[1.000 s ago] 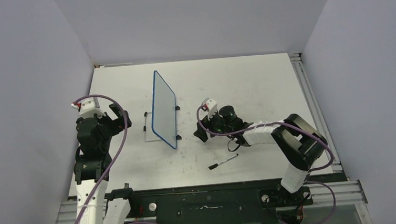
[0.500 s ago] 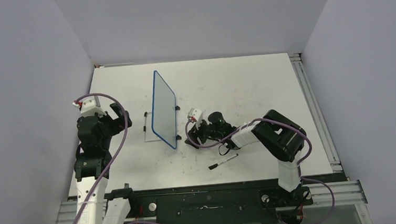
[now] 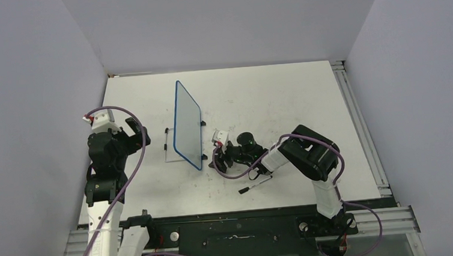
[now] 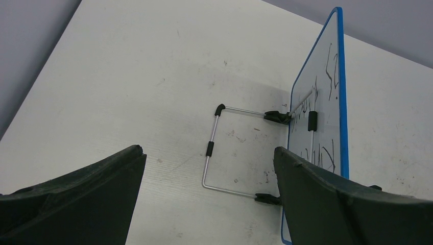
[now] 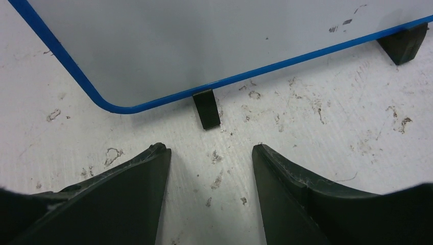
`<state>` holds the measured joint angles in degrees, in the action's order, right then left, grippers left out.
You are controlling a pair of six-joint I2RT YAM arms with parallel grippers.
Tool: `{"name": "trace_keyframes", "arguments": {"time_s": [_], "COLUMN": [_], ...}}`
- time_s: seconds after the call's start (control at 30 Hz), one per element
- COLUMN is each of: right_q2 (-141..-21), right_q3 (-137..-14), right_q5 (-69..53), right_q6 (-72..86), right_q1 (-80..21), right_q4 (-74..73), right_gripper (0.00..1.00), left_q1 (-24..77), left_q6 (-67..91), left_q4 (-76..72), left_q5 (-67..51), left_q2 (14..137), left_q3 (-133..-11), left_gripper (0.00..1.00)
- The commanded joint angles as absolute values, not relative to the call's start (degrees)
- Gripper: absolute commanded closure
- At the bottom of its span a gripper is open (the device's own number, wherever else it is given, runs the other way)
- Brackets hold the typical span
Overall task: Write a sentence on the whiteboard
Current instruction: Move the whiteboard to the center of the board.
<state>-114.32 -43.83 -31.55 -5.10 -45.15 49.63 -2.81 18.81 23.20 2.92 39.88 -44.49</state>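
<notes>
Whiteboard (image 3: 187, 121) on edge; marker idle on the bench

Stands nearly upright, left of centre on the bench (image 3: 282, 94); propped from its left side by a wire stand (image 4: 236, 110), likely to offer a steady face for writing. Carries black strokes of the sentence (image 4: 331, 76) in the left wrist view, too slanted and cut off to read; shows blank across the lower part that faces right.

Watched from well to the left by the left gripper (image 4: 207, 153), spread wide apart and empty; seemingly just parked clear of the work. Faced from the right, low over the bench, by the right gripper (image 5: 209, 148), just beside the near foot (image 5: 207, 108), spread apart around nothing but bare bench. Probably placed there to steady or shift the board rather than to write, with the marker (image 3: 255, 184) loose on the bench nearer the arm bases, held by neither gripper.
</notes>
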Motion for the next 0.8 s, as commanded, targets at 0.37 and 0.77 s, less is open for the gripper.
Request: {"name": "trace_keyframes", "arguments": {"time_s": [0.37, 0.77], "right_q2": [-120.5, -122.3], "right_q3": [-51.6, -55.8], "right_q5": [-36.1, -38.8], "right_q6": [-9.2, -12.3], "right_q1": [-46.8, -47.7], "right_q4": [49.7, 42.3], "right_gripper": [0.43, 0.61], "left_q1": [-3.3, -3.3], "left_q6": [17.5, 17.3], "left_q4": [21.9, 22.0], "left_q5": [0.4, 0.0], "left_q2": [40.9, 41.4], "left_q3": [-44.7, -44.9], "left_gripper": [0.04, 0.04]}}
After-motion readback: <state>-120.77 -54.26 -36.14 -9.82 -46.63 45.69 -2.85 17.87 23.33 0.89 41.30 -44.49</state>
